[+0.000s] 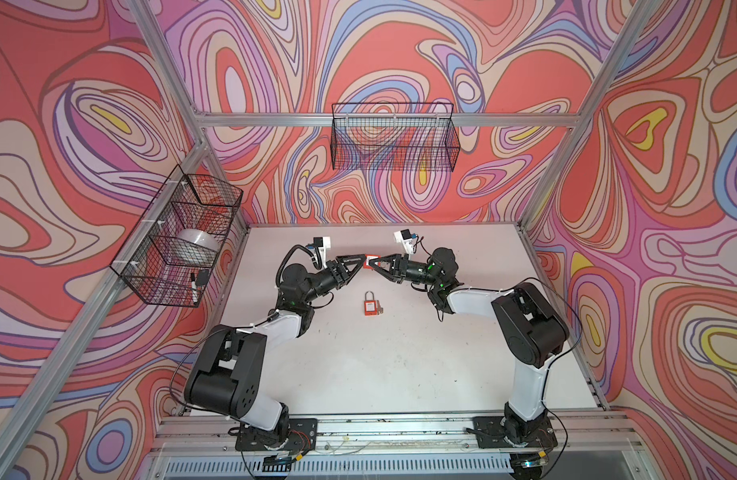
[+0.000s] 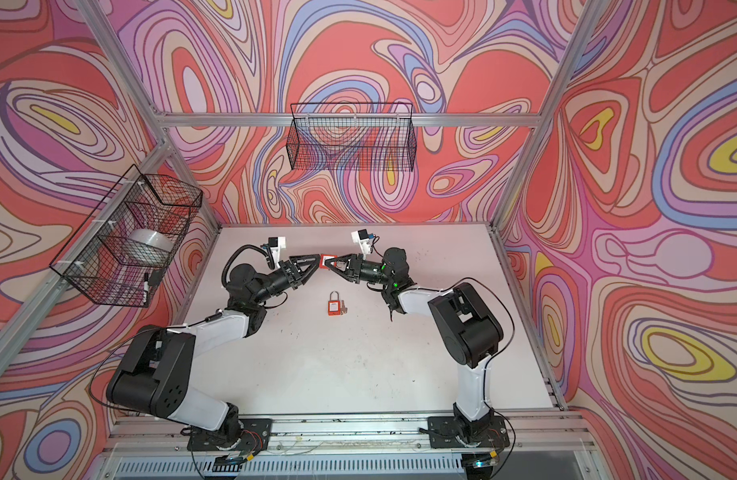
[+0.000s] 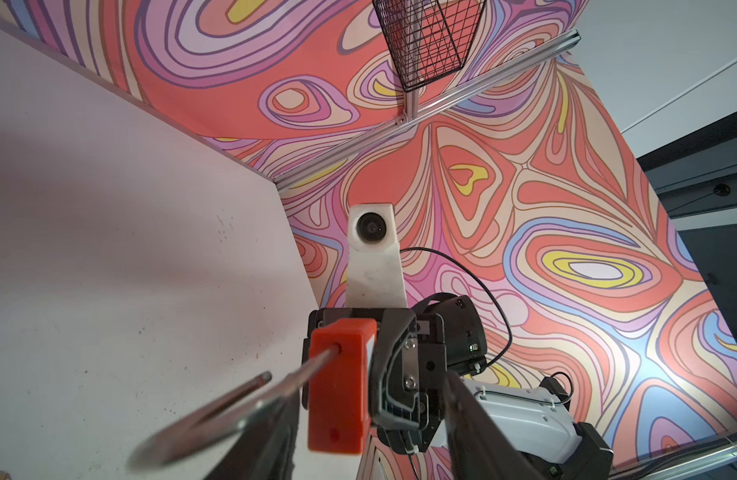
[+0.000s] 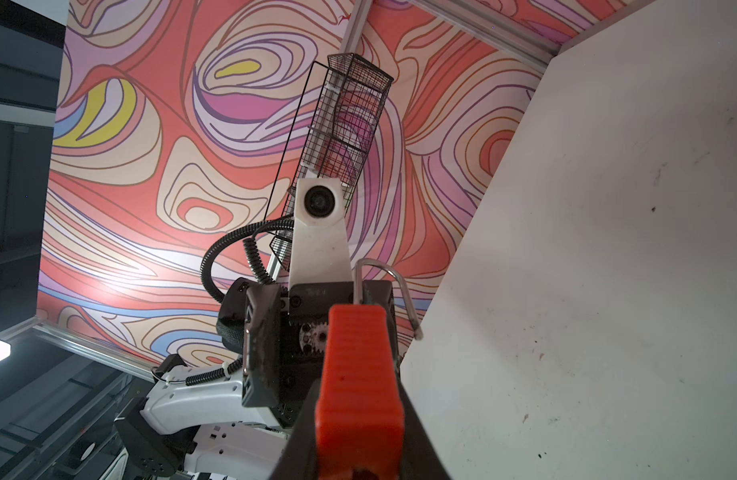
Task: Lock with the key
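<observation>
An orange padlock [image 1: 367, 262] hangs in the air over the back of the table, between the two grippers. My right gripper [image 4: 358, 411] is shut on its orange body [image 4: 358, 386], and its silver shackle [image 4: 393, 276] stands open. My left gripper [image 3: 371, 399] is open. Its fingers [image 3: 474, 419] are spread on either side of the body [image 3: 337, 386], and the shackle [image 3: 233, 407] runs along one of them. In both top views a second orange padlock [image 1: 371, 307] [image 2: 334, 306] lies flat on the table. The small grey key [image 1: 382, 309] rests beside it.
A black wire basket [image 1: 393, 137] hangs on the back wall. Another wire basket [image 1: 179, 237] on the left wall holds a white roll and a marker. The white table [image 1: 400, 365] is bordered by aluminium frame posts and patterned walls.
</observation>
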